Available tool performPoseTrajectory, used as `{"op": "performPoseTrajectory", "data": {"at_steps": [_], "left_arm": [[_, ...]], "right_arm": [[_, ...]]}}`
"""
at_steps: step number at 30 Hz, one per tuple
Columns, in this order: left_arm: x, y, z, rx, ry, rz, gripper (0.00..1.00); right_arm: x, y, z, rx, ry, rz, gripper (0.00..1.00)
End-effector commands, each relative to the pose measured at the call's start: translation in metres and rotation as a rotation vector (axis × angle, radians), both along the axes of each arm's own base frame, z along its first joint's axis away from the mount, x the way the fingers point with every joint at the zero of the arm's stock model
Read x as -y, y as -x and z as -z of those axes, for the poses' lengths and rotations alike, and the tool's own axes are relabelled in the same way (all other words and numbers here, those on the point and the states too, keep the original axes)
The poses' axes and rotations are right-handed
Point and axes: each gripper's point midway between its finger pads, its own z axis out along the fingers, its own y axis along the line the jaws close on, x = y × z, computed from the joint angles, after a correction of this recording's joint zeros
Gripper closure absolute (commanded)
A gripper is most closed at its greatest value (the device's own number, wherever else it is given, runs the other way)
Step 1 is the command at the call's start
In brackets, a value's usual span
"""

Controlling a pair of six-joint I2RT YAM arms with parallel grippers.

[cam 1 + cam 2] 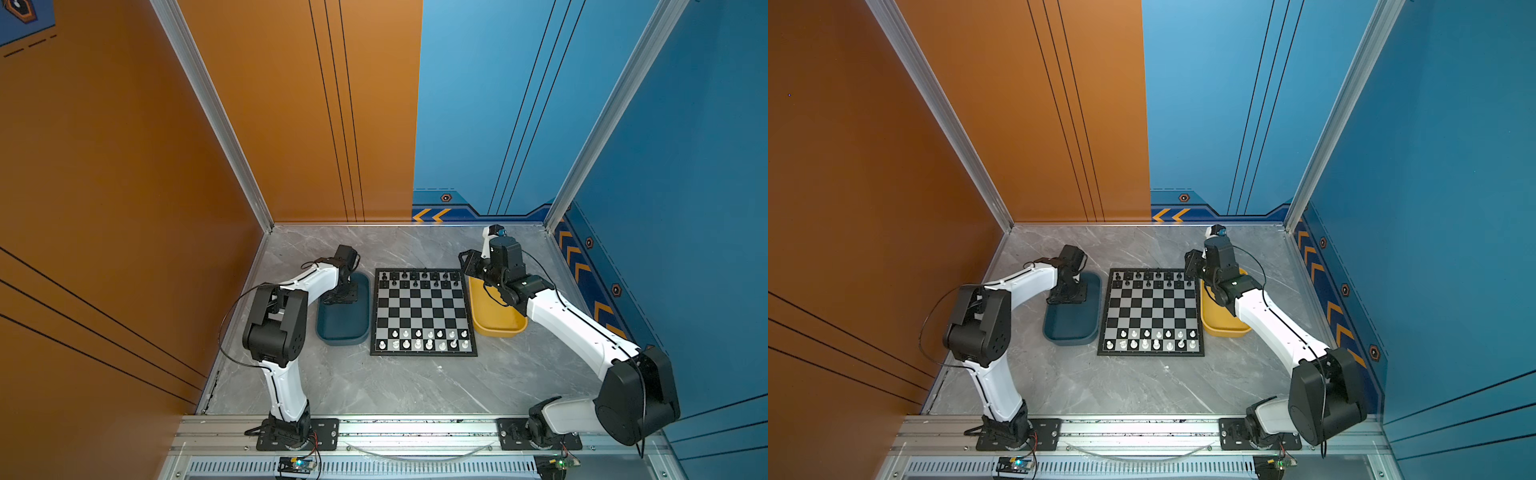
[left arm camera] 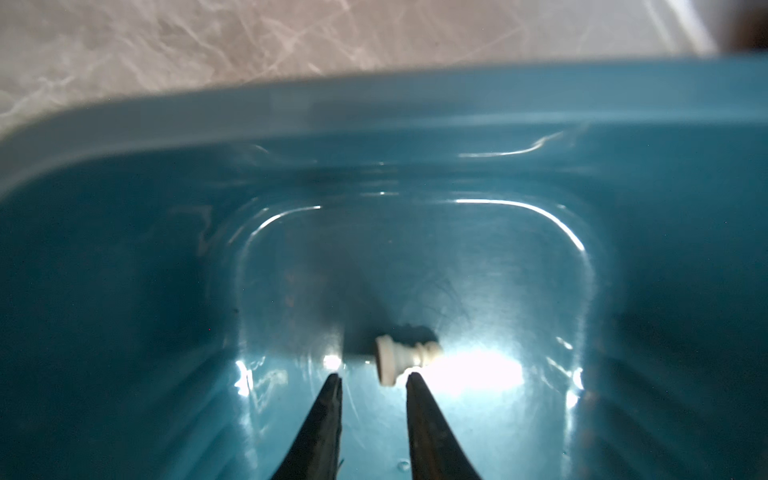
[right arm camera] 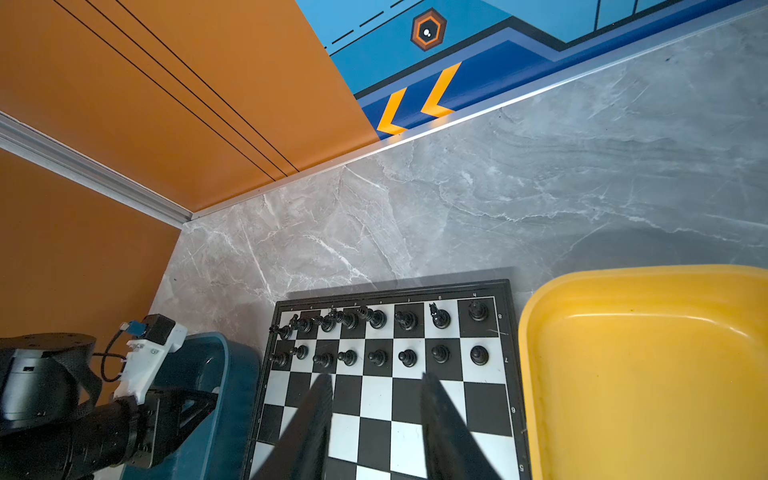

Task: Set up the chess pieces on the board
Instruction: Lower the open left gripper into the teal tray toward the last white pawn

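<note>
Inside the teal tray [image 2: 415, 108], a white pawn [image 2: 405, 358] lies on its side just ahead of the left gripper [image 2: 374, 375], its base close to one fingertip. The jaws stand apart, nothing between them. Above the board [image 3: 482, 399], the right gripper [image 3: 377, 376] is also parted and empty.

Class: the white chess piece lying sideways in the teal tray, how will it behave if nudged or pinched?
Lying sideways with a round base, the white chess piece will probably roll if nudged. The teal tray looks glossy, so it may skid. Small, hard-looking plastic: likely light and stiff.
</note>
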Motion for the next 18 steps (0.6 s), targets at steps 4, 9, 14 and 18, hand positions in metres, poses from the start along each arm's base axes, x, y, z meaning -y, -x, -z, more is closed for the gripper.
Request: {"op": "performPoseTrajectory", "data": {"at_steps": [4,9,14,18], "left_arm": [[-0.007,0.001,0.000,-0.006,-0.015,-0.020,0.71],[-0.002,-0.004,-0.001,0.000,0.002,-0.006,0.71],[0.002,-0.006,-0.001,0.006,0.016,0.000,0.71],[0.003,-0.008,0.002,0.000,0.019,0.007,0.72]], "right_arm": [[0.002,-0.001,-0.003,0.013,-0.001,-0.001,0.62],[0.002,-0.001,-0.002,0.013,-0.001,-0.001,0.62],[0.002,-0.001,-0.003,0.013,-0.003,-0.001,0.62],[0.002,-0.002,-0.003,0.013,-0.003,-0.001,0.62]]}}
